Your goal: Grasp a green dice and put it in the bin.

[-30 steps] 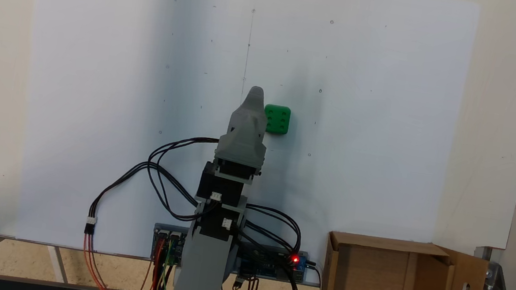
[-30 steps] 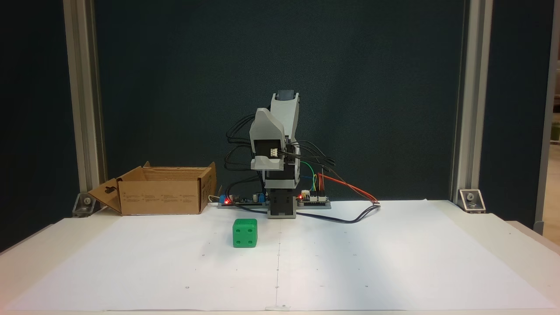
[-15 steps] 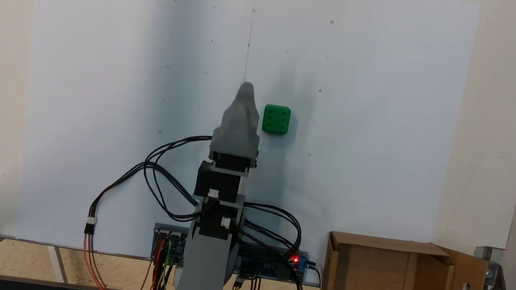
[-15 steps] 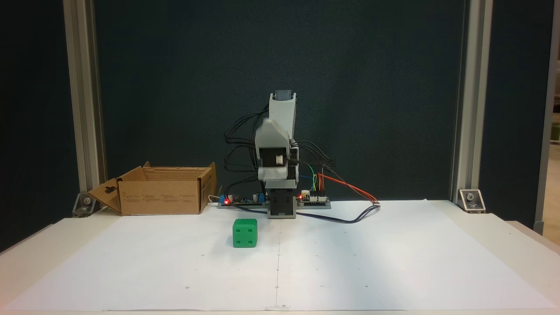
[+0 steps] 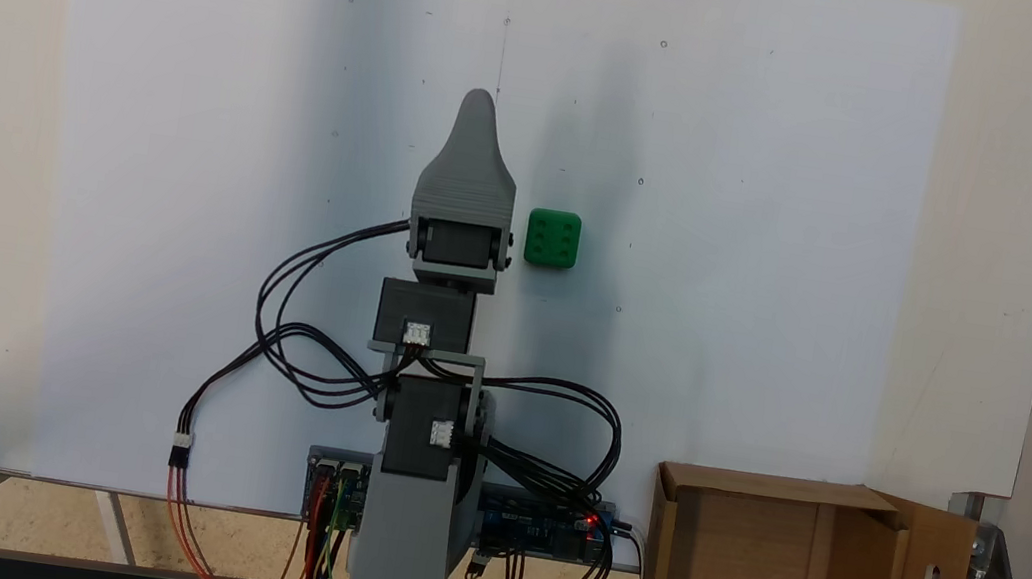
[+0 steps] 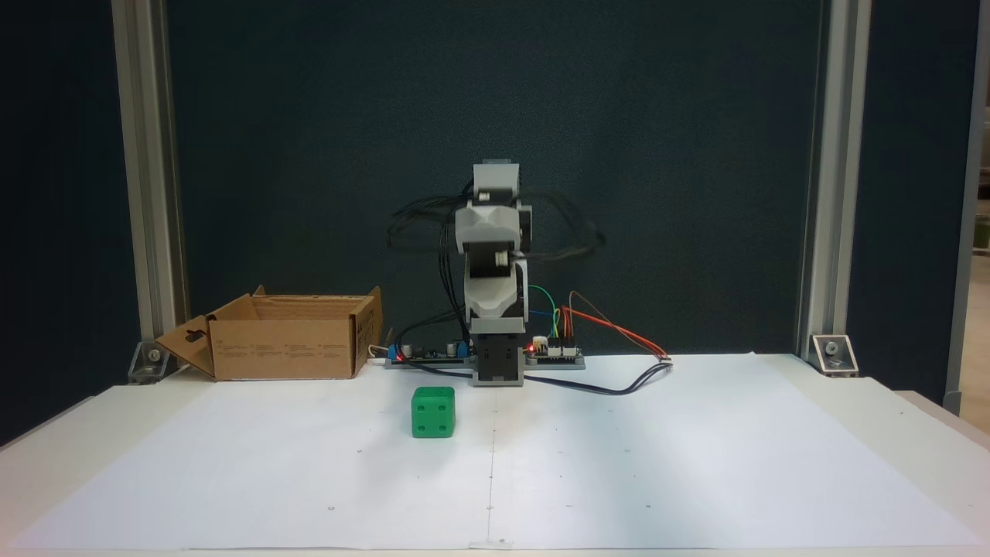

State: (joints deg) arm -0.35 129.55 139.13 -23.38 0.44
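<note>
On the white paper (image 5: 188, 183) the green dice (image 5: 552, 238) sits beside the gripper (image 5: 477, 102) (open or closed, I cannot tell); it should swing over, then descend straight.

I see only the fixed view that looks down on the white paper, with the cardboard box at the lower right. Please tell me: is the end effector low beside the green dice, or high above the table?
Observer: In a fixed view from the front, the end effector hangs well above the table, higher than the top of the green dice.
Operator: Does the dice sit flat?
Observer: Yes, flat on the white paper; its front face shows four pips.
Operator: How tall is the box?
Observer: The cardboard box looks taller than the dice.
</note>
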